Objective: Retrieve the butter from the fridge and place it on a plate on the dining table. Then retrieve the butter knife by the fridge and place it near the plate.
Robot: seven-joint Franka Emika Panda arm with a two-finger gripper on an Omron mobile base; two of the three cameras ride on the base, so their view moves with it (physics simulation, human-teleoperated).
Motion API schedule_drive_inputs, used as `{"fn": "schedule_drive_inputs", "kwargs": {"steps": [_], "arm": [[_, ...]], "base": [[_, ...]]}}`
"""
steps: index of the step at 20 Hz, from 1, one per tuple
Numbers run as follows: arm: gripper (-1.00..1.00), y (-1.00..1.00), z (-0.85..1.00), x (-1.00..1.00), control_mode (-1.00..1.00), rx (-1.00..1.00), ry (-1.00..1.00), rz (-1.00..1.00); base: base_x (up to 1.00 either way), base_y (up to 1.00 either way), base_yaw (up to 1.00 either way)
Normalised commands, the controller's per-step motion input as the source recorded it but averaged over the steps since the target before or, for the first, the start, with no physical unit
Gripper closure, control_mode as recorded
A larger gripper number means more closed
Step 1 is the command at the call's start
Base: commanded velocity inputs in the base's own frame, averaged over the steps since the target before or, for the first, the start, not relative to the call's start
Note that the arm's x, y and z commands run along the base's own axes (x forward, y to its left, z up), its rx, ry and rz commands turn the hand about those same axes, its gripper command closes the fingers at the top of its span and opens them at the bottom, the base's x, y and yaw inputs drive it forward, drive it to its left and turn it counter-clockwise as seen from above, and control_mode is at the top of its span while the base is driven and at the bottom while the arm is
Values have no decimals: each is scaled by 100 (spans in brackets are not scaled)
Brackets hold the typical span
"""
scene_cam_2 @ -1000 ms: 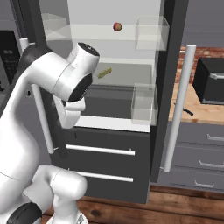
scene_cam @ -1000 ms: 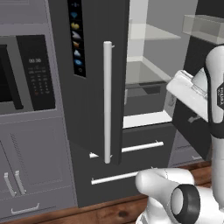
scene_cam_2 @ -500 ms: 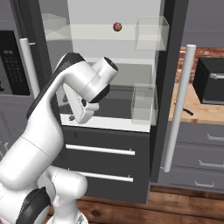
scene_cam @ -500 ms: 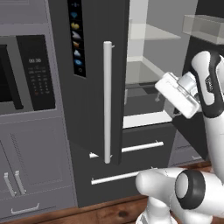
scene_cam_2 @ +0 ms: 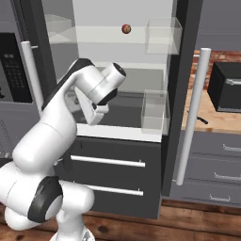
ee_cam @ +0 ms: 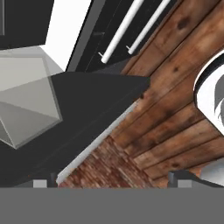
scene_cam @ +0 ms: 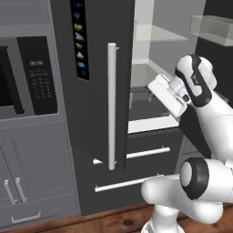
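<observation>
My gripper (ee_cam: 109, 180) is spread and empty at the open fridge (scene_cam_2: 117, 75); I'd level the wrist toward its middle shelf first.

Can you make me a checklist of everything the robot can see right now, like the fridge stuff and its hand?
Surface: wood counter right of the fridge.
Job's things: fridge stands open, white inside; slim dark knife lies on the counter. Butter and plate: nothing seen.
Clutter: small red ball on the upper shelf; clear bins on the right door; microwave to the left; black box on the counter.
Grippers: gripper open and empty, in front of the fridge opening.
Cables: nothing seen.
Surroundings: grey cabinets, wood floor.
</observation>
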Motion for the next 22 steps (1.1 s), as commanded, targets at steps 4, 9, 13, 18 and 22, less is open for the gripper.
{"fn": "schedule_drive_inputs", "kwargs": {"steps": [4, 9, 13, 18, 22], "arm": [[-100, 18, -20, 60, -100, 0, -5, 0], [-100, 36, -11, 49, -100, 0, -9, 0], [-100, 27, -5, 45, -100, 0, -11, 0], [-100, 1, 0, 34, -100, 0, -11, 0], [-100, 4, 0, 19, -100, 4, -12, 0]], "base": [[0, 0, 0], [0, 0, 0], [0, 0, 0], [0, 0, 0], [0, 0, 0]]}}
